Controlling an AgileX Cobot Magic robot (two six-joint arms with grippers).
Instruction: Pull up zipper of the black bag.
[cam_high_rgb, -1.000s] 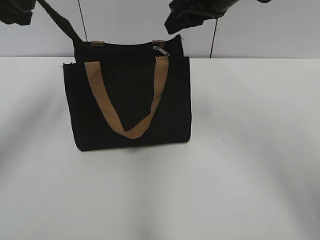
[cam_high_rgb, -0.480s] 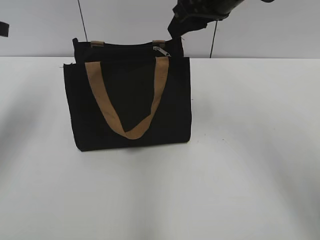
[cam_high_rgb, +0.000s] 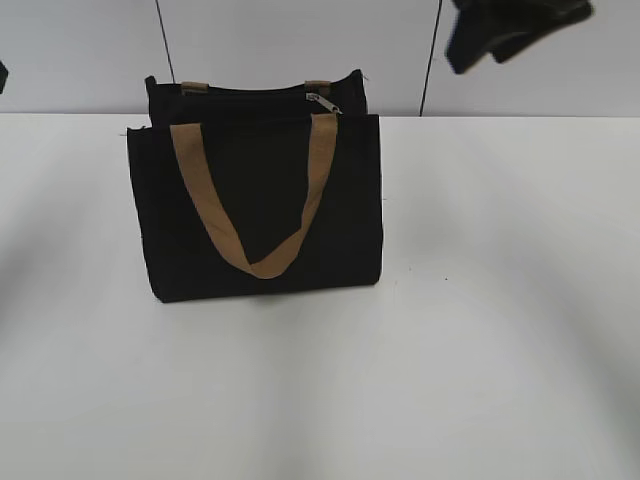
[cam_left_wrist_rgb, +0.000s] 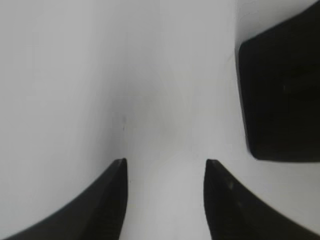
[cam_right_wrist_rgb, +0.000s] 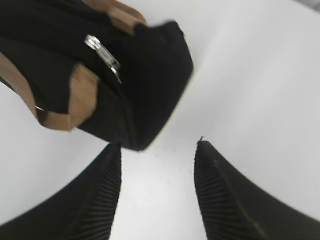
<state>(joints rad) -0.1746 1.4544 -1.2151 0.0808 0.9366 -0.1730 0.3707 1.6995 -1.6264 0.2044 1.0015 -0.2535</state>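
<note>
The black bag (cam_high_rgb: 260, 200) stands upright on the white table, left of centre, with a tan strap handle (cam_high_rgb: 250, 255) hanging down its front. The zipper runs along its top edge, and the small silver pull tab (cam_high_rgb: 322, 100) lies near the right end. The right wrist view shows the bag's end (cam_right_wrist_rgb: 150, 65) and the pull tab (cam_right_wrist_rgb: 102, 57). My right gripper (cam_right_wrist_rgb: 157, 145) is open and empty. It hangs high, to the right of the bag (cam_high_rgb: 510, 35). My left gripper (cam_left_wrist_rgb: 165, 165) is open and empty over bare table, almost out of the exterior view.
The white table (cam_high_rgb: 480, 300) stretches in front of and to the right of the bag. A grey wall with two thin dark cables (cam_high_rgb: 432, 60) stands behind. A black boxy shape (cam_left_wrist_rgb: 282, 95) fills the right edge of the left wrist view; I cannot tell what it is.
My right gripper has moved right and away from the bag's top right corner. My left arm has drawn back off the left edge of the exterior view. The bag has not moved.
</note>
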